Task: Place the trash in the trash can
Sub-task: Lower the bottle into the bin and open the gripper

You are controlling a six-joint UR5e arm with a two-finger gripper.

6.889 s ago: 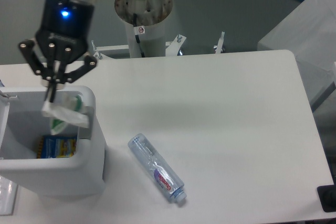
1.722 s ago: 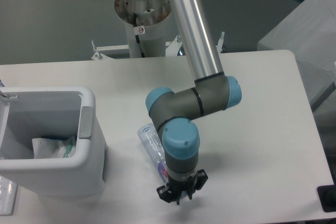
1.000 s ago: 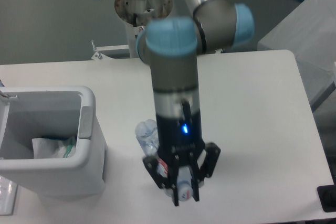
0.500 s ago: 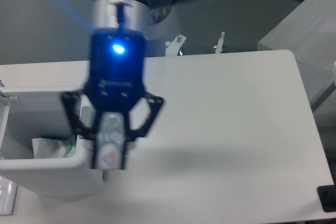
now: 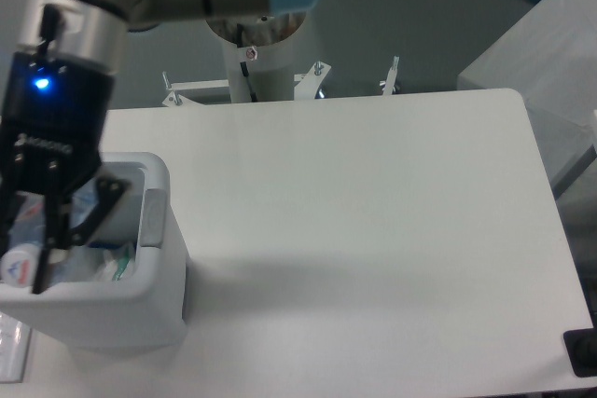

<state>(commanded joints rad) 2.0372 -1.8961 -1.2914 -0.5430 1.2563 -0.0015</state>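
Hanging end effector (image 5: 37, 253), gripping bottle (image 5: 20, 263), over trash can (image 5: 154, 258)

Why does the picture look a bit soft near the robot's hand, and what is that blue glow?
In the camera view, the hand and the bottle it holds over the trash can look slightly smeared, probably from motion. The blue glow is a small light on the wrist. The table is evenly lit, with a faint soft shadow beside the can.
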